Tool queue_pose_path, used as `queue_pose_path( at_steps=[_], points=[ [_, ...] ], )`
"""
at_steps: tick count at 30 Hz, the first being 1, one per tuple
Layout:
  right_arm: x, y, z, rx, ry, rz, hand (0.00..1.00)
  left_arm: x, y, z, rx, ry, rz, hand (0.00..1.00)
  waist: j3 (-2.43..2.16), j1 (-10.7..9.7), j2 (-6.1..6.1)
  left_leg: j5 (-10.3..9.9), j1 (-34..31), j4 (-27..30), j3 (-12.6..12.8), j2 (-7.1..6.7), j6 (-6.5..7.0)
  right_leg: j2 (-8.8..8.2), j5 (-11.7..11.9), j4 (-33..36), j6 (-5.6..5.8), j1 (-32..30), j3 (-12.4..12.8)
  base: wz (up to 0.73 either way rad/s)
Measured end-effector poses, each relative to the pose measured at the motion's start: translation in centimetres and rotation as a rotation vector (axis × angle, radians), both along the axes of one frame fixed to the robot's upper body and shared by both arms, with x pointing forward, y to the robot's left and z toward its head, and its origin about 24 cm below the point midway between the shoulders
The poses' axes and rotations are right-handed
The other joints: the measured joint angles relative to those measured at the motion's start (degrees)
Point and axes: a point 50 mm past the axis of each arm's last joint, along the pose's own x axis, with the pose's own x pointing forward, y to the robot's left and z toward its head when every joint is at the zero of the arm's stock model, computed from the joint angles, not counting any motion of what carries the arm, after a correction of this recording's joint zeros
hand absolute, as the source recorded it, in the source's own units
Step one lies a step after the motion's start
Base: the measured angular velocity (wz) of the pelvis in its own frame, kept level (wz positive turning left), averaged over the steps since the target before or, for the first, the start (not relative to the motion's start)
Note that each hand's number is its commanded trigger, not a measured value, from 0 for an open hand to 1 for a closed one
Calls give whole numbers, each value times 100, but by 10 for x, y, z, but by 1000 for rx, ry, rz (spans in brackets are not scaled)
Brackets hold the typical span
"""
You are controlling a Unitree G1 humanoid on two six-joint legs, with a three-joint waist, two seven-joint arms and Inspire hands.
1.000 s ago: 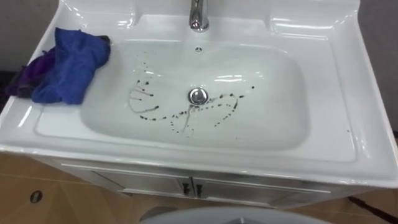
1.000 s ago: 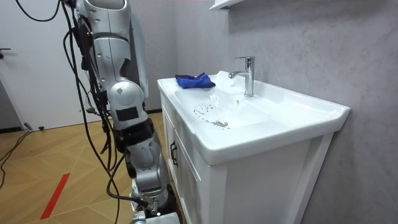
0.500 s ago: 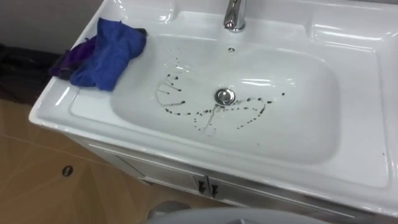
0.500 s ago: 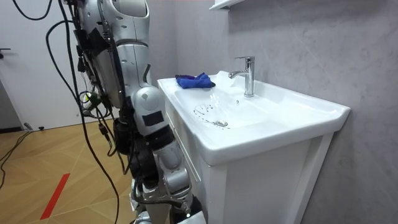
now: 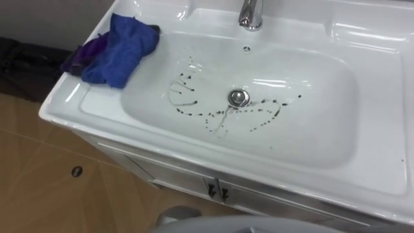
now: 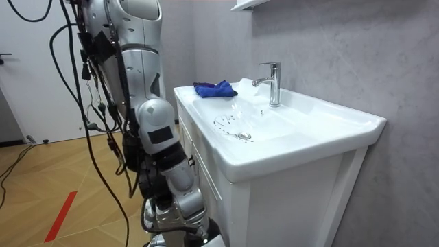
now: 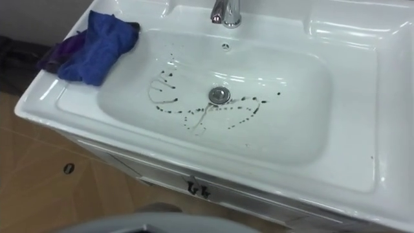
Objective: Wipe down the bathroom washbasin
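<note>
A white basin [image 5: 323, 162] [image 7: 304, 155] [image 6: 288, 137] is set in a white cabinet in front of me. Dark smears and dots [image 5: 220, 116] [image 7: 200, 116] run across its bottom around the metal drain [image 5: 238, 98] [image 7: 219, 95]. A crumpled blue cloth [image 5: 119, 48] [image 7: 97, 45] [image 6: 215, 88] lies on the basin's rim at its far left corner, with a bit of purple cloth [image 5: 81, 58] under it. In the room view I stand close against the cabinet's front.
A chrome tap [image 5: 250, 14] [image 7: 226, 11] [image 6: 272, 82] rises at the back middle of the basin. Cabinet doors with small dark handles [image 5: 217, 191] sit below the front edge. Wooden floor [image 5: 45, 188] lies to the left, and a grey wall [image 6: 343, 55] stands behind.
The eye view has shifted slightly, so the basin sits a little further right in the picture. In the room view I have settled closer against the cabinet. The cloth has not moved.
</note>
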Motion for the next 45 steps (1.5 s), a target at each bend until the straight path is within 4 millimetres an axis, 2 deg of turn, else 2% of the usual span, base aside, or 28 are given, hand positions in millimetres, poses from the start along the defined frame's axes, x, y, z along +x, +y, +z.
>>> queue_pose_path(
  at_steps=[5,6,13,16,18,26,32,36,38,45],
  points=[
    [0,5,-2,12,1,41,0,11,-2,25,113,-63,-35,0,4,-78,16,0,73,-8,23,-1,0,0,0,19,0,1,103,-13],
    [0,7,-3,22,-1,43,0,12,-3,29,136,-51,-41,0,17,-121,-6,0,80,-14,24,-1,0,0,-2,31,0,-7,146,-7],
    [-3,11,-3,42,-1,87,0,26,-13,60,320,-21,-95,0,15,-295,8,-1,107,-14,94,3,1,9,0,32,-1,-12,225,-4],
    [-10,13,-4,52,6,91,0,34,-21,69,392,1,-145,0,29,-343,5,-1,205,-67,149,8,1,11,1,28,-1,31,260,-9],
    [-13,13,-4,53,15,90,0,39,-26,73,450,35,-192,0,60,-435,1,-1,242,-87,147,6,1,11,4,11,6,68,256,0],
    [-22,20,-6,110,49,129,0,62,-44,71,568,198,-429,0,97,-629,-31,0,312,-175,203,13,1,29,6,-2,7,61,373,-6],
    [-9,26,-10,141,42,156,0,91,-73,70,678,307,-653,0,152,-799,-11,-1,318,-164,228,24,1,44,19,-20,5,51,419,-4],
    [-12,26,-10,146,62,156,0,102,-83,66,711,373,-752,0,138,-882,14,-1,320,-164,254,55,0,87,53,-91,-13,57,482,-9],
    [-8,28,-11,149,59,173,0,106,-88,67,740,417,-792,0,143,-948,-11,-1,319,-172,307,84,0,117,76,-126,-35,46,531,-12],
    [3,29,-12,154,55,186,0,133,-128,61,867,530,-1038,0,147,-1218,-24,0,368,-205,328,104,-1,160,141,-192,-35,102,588,-4]
  ],
)
